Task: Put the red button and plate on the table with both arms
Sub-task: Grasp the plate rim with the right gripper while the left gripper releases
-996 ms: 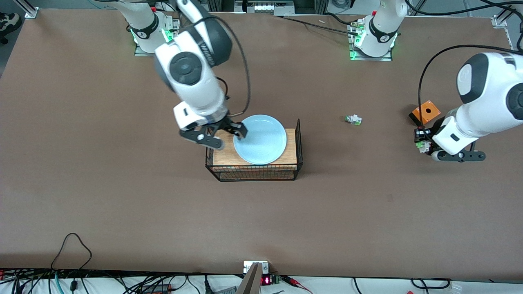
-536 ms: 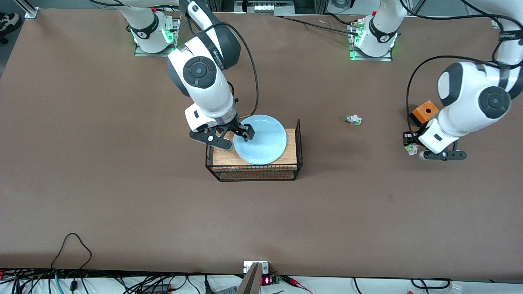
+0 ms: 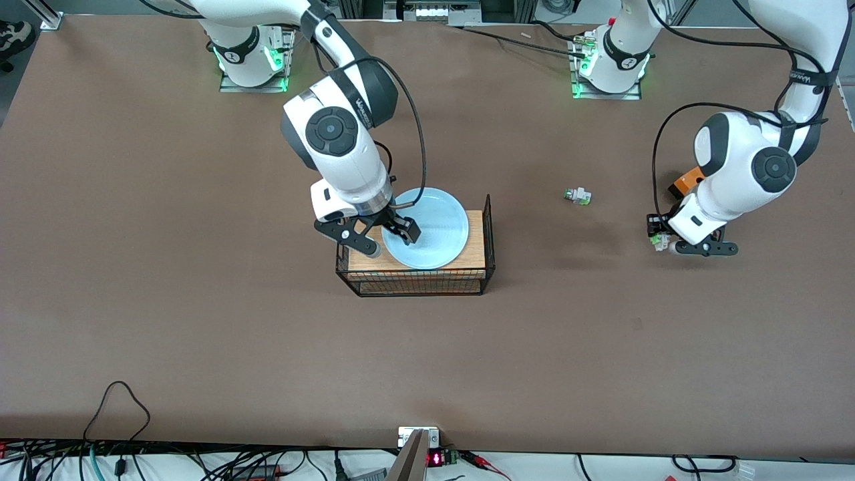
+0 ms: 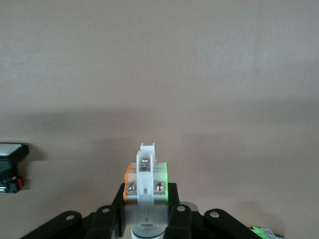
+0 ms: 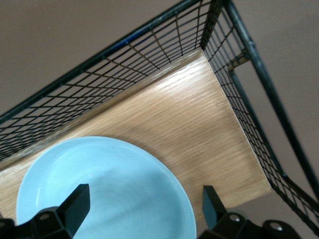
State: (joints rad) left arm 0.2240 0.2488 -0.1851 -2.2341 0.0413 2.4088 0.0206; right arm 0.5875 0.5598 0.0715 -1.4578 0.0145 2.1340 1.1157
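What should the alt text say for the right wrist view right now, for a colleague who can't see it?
The right gripper hangs open over the pale blue plate, one finger above the plate's bowl, the other off its rim. The plate sits on the wooden top of a black wire rack, with the brown table around it.

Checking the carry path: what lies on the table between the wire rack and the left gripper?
In the front view, only a small green-and-white switch part lies between the rack and the left gripper.

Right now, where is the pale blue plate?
The plate sits on the wood-topped wire rack mid-table, seen in the front and right wrist views; the right hand is open, straddling the plate's rim.
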